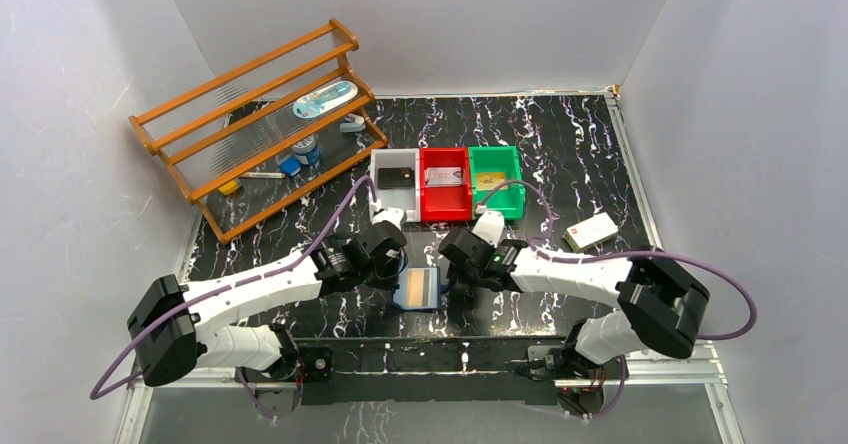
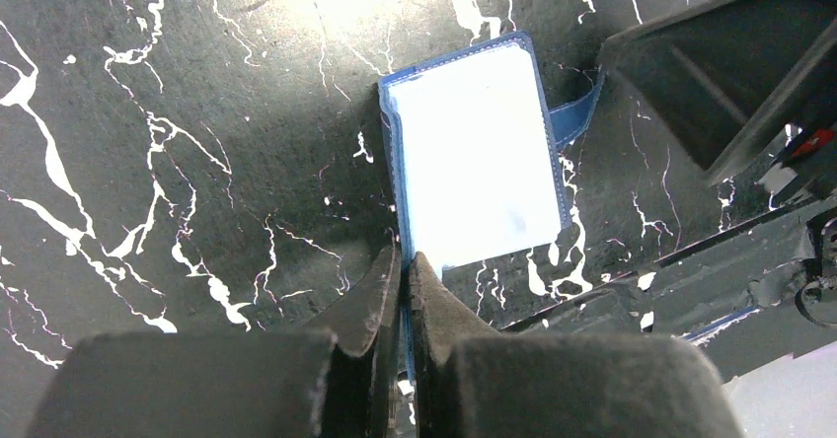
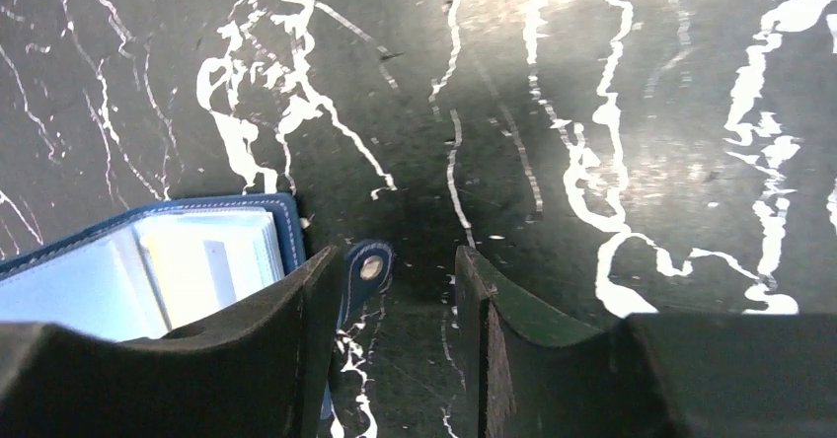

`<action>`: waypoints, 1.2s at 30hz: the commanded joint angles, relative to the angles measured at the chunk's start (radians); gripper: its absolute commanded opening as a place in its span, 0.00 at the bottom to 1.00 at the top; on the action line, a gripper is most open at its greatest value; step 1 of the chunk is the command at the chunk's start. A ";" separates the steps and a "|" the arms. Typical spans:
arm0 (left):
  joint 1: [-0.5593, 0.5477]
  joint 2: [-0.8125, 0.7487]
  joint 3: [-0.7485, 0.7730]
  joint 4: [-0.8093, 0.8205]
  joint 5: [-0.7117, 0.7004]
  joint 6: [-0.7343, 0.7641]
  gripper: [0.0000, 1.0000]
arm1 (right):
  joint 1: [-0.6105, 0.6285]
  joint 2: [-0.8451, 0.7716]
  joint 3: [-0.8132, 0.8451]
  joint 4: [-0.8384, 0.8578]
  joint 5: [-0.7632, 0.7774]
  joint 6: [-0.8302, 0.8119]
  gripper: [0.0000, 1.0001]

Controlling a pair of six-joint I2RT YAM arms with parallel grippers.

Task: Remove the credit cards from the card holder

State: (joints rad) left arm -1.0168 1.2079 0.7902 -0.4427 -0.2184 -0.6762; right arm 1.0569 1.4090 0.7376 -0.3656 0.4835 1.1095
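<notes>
left fingers pinching card holder edge; right fingers spread, empty, just beside it

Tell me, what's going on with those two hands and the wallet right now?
Left hand shut on card holder edge. Right hand open beside it, snap tab between its fingers. Holder lies open, nothing blocking.

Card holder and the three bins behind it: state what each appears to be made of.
The card holder: likely leather or imitation, matte navy, with white edge stitching and a metal snap on its tab. The white bin, red bin and green bin: probably moulded plastic, given uniform solid colour, thin walls and slight sheen.
</notes>
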 commanded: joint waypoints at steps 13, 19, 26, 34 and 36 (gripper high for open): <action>-0.004 -0.128 -0.101 0.105 0.020 -0.119 0.00 | -0.023 -0.277 -0.093 0.385 -0.394 -0.079 0.59; -0.003 -0.188 -0.149 0.185 0.105 -0.085 0.22 | -0.023 0.035 -0.013 0.459 -0.587 -0.048 0.57; -0.004 -0.164 -0.145 0.169 0.121 -0.062 0.17 | -0.023 0.013 -0.012 0.388 -0.520 -0.024 0.56; -0.003 -0.180 -0.140 0.166 0.119 -0.065 0.00 | -0.026 -0.086 -0.055 0.321 -0.425 -0.008 0.61; -0.003 -0.180 -0.147 0.167 0.115 -0.063 0.00 | -0.026 -0.093 -0.057 0.323 -0.435 -0.005 0.62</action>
State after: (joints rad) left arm -1.0168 1.0531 0.6456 -0.2729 -0.1101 -0.7509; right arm 1.0340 1.3464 0.6769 -0.0219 0.0170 1.0935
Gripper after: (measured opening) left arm 0.007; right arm 0.609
